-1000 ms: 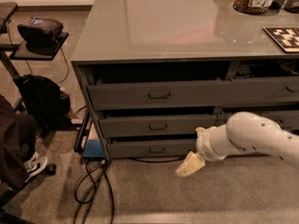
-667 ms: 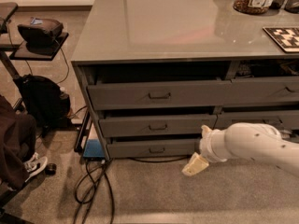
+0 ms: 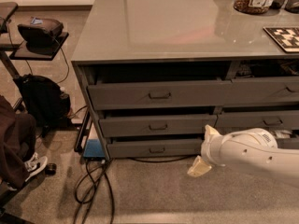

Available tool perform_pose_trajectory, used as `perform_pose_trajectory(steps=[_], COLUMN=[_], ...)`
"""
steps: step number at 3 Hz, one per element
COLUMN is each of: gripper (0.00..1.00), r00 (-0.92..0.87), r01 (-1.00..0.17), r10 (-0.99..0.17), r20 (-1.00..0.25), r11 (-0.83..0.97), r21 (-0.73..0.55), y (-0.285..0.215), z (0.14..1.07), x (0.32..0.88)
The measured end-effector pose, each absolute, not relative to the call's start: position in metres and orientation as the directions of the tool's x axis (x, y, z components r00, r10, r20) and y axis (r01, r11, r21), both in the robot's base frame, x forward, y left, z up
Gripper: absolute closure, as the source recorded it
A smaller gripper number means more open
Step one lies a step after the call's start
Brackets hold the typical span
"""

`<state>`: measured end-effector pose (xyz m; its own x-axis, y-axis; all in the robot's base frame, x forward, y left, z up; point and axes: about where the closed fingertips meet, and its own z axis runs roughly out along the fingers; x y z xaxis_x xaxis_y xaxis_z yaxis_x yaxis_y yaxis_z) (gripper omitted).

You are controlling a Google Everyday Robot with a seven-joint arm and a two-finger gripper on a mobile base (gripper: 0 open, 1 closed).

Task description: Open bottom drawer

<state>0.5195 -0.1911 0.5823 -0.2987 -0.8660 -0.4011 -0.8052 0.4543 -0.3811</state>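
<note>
The bottom drawer (image 3: pixel 154 149) is the lowest, smallest grey front in the left stack, with a small loop handle (image 3: pixel 157 150) at its middle. A dark gap shows along its top edge. My gripper (image 3: pixel 204 149) is at the right end of that front, to the right of the handle and not touching it. One cream finger (image 3: pixel 210 131) points up by the drawer's top corner and the other hangs low over the carpet, so the gripper is open and empty. The white arm (image 3: pixel 254 153) comes in from the right.
Two taller drawer fronts (image 3: pixel 159 95) sit above, under the grey counter (image 3: pixel 163 27). Black cables (image 3: pixel 96 183) and a blue box (image 3: pixel 93 148) lie on the carpet at the cabinet's left corner. A black backpack (image 3: pixel 42 99) and a stand with a dark device (image 3: pixel 39 31) are further left.
The gripper and arm have drifted a little to the right along the bottom drawer front. The drawers look unchanged.
</note>
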Motion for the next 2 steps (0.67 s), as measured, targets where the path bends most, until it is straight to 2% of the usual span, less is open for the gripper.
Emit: perform_pose_trajectory(steps=[1,2], gripper=[0.00,0.00], r00=[-0.329,-0.277], r01=[-0.784,-0.788], r10=[-0.858,-0.876], r20=[-0.394,-0.394], r11=[0.481,0.442], r21=[-0.392,-0.428], y=[-0.209,-0.198], z=[0.568,0.530], x=[0.534,0.580])
